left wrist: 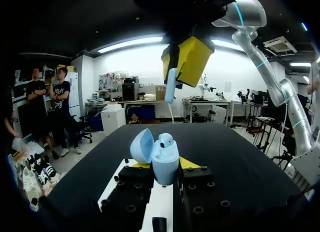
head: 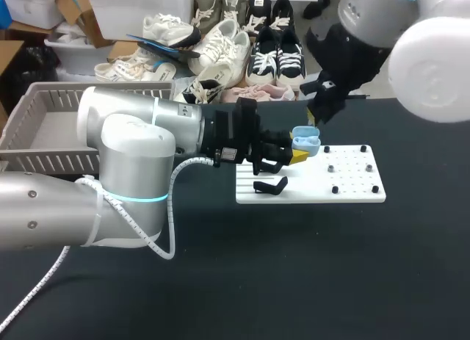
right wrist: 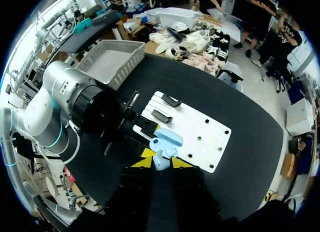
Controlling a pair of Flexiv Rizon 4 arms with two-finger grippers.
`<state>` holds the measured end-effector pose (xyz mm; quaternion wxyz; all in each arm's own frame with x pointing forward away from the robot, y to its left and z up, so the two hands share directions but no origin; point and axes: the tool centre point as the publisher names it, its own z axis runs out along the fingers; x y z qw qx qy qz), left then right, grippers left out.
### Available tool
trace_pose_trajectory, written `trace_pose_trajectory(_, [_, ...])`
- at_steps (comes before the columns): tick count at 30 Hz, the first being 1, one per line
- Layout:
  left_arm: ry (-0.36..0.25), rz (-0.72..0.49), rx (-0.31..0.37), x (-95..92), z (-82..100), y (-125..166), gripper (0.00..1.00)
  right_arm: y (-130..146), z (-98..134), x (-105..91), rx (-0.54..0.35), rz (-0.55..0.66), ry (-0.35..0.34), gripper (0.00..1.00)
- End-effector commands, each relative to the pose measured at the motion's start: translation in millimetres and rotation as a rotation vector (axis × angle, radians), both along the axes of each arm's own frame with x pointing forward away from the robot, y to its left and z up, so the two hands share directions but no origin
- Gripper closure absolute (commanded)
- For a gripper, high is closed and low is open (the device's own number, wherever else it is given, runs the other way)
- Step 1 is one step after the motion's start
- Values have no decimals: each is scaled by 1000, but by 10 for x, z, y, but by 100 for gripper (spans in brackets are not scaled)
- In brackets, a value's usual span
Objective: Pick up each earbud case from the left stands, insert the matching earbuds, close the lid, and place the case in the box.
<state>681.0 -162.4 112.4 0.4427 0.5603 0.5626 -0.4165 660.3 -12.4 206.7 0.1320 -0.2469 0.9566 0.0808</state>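
Left hand clamps the open blue case above the white plate; the right hand pinches a pale earbud over it, plain in both wrist views, hidden in the head view

Head view looks down on the bench from behind. Left wrist view sits low and close, facing across it; right wrist view looks steeply down. All share the earbud case.
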Motion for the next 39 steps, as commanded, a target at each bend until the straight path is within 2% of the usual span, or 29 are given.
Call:
trace_pose_trajectory(1, [0,-1,-1,6,-1,3,100,160,-22,41,-14,1,12,100])
trace_pose_trajectory(12, [0,-1,-1,6,-1,3,100,386,-101,49,-23,-7,48,100])
trace_pose_trajectory(21, [0,-1,-1,6,-1,3,100,376,-104,-1,-15,-32,81,100])
trace_pose_trajectory(28, [0,-1,-1,6,-1,3,100,373,-129,-13,-43,-68,94,100])
trace_pose_trajectory(39, [0,-1,-1,6,-1,3,100,275,-208,36,-63,-134,127,100])
